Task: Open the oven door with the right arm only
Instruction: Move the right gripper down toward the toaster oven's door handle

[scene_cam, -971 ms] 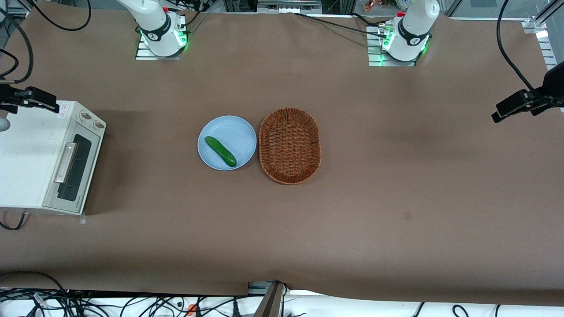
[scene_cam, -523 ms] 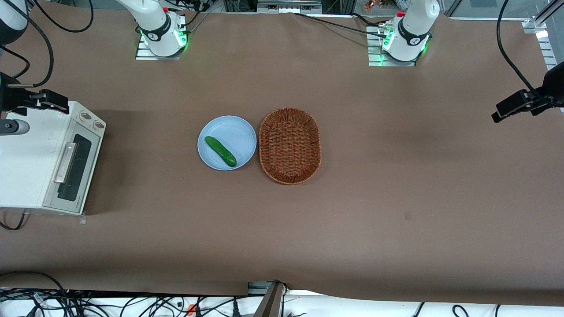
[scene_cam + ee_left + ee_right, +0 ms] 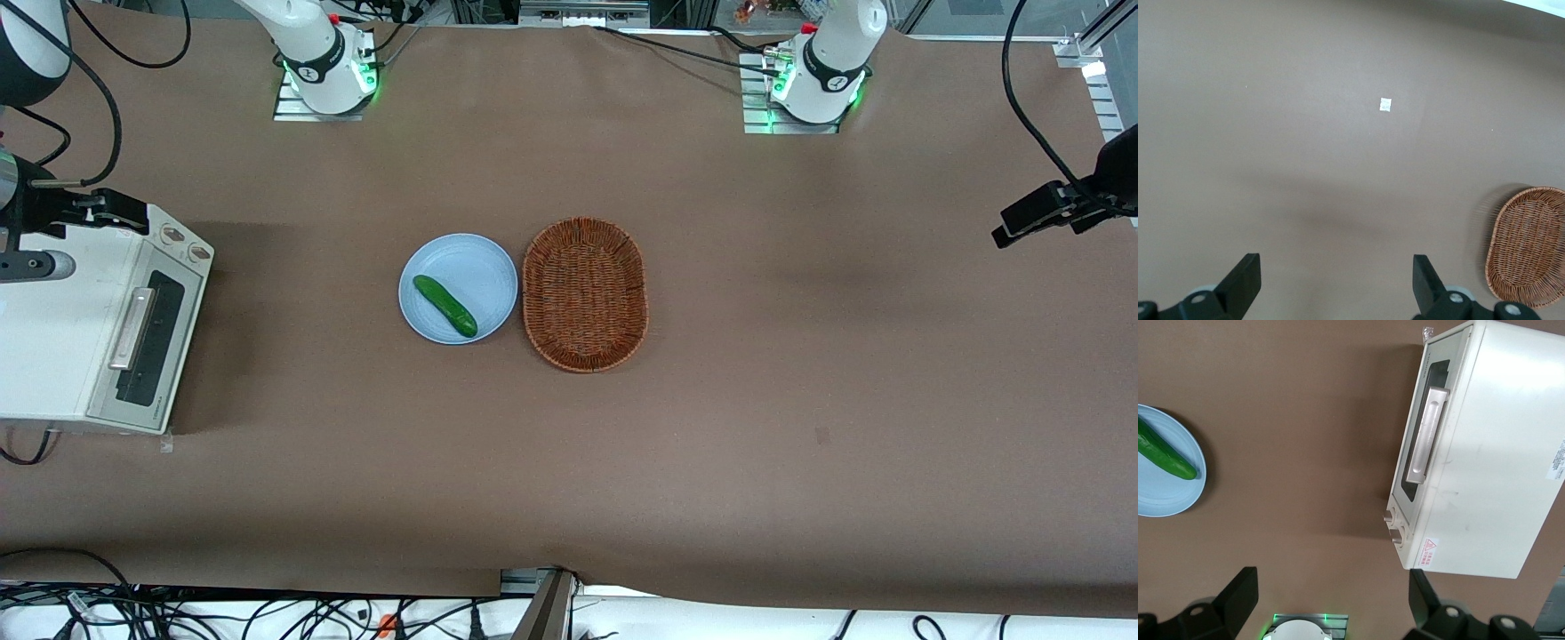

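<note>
The cream-white oven stands at the working arm's end of the table. Its oven door is shut, with the silver bar handle across the dark window, facing the middle of the table. Two knobs sit at the door's end farther from the front camera. My right gripper hovers above the oven's top near the knobs, open and empty, apart from the handle. The right wrist view looks down on the oven, its door and handle, with the gripper spread wide.
A light blue plate with a green cucumber lies mid-table, beside a wicker basket. The plate and cucumber also show in the right wrist view. The basket shows in the left wrist view.
My right gripper has slid over the oven's top toward its door side and knobs. More of the arm has come into view. The door has stayed shut.
</note>
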You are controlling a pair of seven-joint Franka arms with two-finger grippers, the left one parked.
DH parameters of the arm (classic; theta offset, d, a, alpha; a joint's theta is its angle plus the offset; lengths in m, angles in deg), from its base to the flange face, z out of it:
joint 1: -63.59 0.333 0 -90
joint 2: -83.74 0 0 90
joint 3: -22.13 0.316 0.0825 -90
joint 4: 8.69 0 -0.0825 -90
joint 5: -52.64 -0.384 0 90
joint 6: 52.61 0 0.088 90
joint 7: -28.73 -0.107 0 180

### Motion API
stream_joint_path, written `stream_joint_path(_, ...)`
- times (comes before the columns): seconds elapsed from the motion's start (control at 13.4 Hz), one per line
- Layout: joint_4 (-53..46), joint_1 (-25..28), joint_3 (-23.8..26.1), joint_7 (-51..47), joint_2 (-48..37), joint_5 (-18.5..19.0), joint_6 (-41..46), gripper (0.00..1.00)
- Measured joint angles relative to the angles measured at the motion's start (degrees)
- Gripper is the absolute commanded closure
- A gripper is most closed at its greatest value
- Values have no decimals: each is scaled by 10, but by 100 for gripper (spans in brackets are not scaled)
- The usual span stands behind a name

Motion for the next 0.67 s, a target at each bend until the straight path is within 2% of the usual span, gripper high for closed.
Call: stream_joint_path(0.67,0,15,0,-1,17,0,0,0)
